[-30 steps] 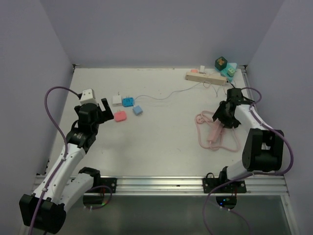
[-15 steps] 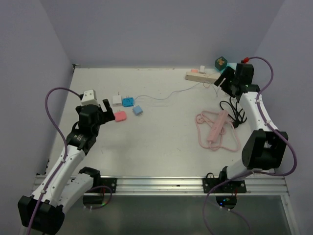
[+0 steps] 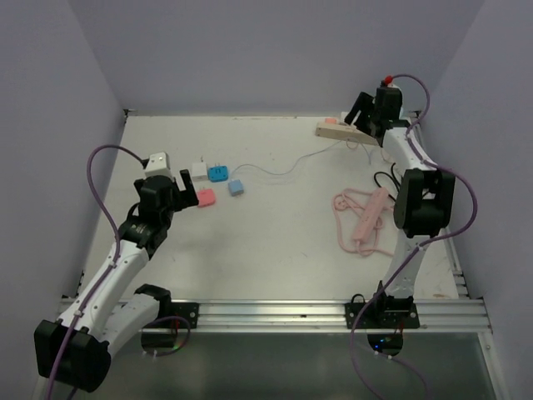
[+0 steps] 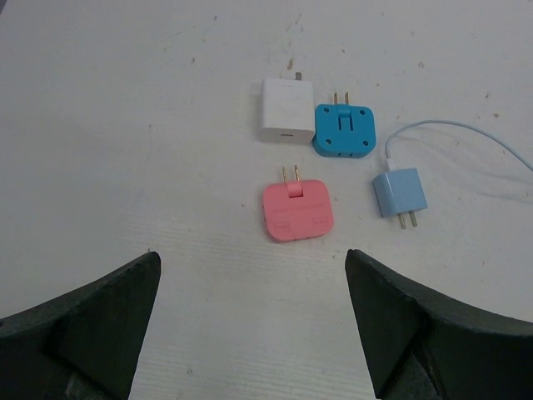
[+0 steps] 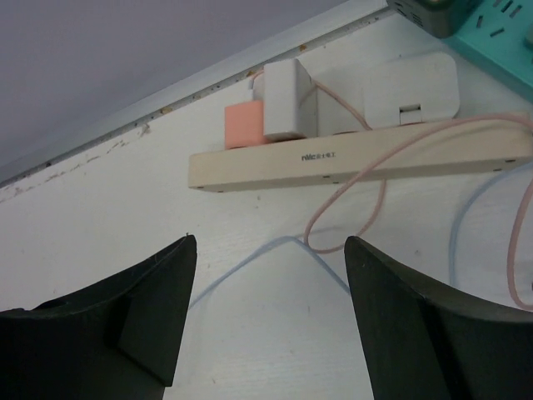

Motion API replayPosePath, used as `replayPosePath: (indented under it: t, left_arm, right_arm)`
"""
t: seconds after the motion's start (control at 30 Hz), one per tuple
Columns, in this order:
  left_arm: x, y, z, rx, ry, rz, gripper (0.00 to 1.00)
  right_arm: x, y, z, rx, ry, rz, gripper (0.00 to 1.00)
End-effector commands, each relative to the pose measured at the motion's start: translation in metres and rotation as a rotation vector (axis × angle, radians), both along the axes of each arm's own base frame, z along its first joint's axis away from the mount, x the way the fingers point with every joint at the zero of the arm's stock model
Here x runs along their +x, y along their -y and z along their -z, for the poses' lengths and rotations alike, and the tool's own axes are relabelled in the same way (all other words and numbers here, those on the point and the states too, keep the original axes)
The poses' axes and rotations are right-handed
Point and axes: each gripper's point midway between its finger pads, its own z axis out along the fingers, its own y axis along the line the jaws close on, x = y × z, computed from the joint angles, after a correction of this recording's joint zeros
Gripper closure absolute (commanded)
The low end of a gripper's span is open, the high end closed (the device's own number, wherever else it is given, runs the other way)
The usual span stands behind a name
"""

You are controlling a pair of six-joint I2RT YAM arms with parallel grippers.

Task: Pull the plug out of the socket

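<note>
STEP reach for plug | right gripper — jaws apart, empty | white cube plug seated in beige plastic power strip, far back right, beyond the jaws | DO: straddle plug squarely, pull along prongs — strip may lift

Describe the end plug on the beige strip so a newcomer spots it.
Far right of the table, by the back wall, lies a beige power strip. Of the plugs on it, take the small plug at its left end. It alone is salmon; its neighbours are white.
</note>
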Motion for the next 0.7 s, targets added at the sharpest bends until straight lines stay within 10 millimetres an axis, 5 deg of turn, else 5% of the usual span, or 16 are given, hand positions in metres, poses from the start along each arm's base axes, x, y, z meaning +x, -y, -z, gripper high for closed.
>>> replayPosePath:
  t: [0.0, 0.07, 0.1, 0.33, 0.47, 0.67]
  left_arm:
    - [0.008, 0.0, -0.013, 0.004, 0.076, 0.014, 0.04]
    - [0.008, -0.001, -0.014, 0.006, 0.085, 0.011, 0.04]
    - [0.008, -0.001, -0.013, 0.007, 0.086, 0.012, 0.04]
    - [0.009, 0.0, -0.008, 0.015, 0.077, 0.02, 0.04]
    - [0.01, 0.0, -0.003, 0.02, 0.06, 0.02, 0.04]
    - [0.01, 0.0, -0.002, 0.024, 0.053, 0.022, 0.04]
  right_arm:
    - [0.038, -0.002, -0.03, -0.126, 0.154, -0.003, 0.24]
    - [0.049, -0.007, -0.037, -0.177, 0.166, -0.011, 0.24]
    - [0.056, -0.01, -0.014, -0.198, 0.119, -0.028, 0.24]
    - [0.084, 0.0, 0.032, -0.274, 0.06, 0.008, 0.24]
    - [0.101, 0.008, 0.04, -0.33, 0.043, 0.012, 0.23]
    - [0.095, -0.003, 0.083, -0.275, -0.06, -0.078, 0.24]
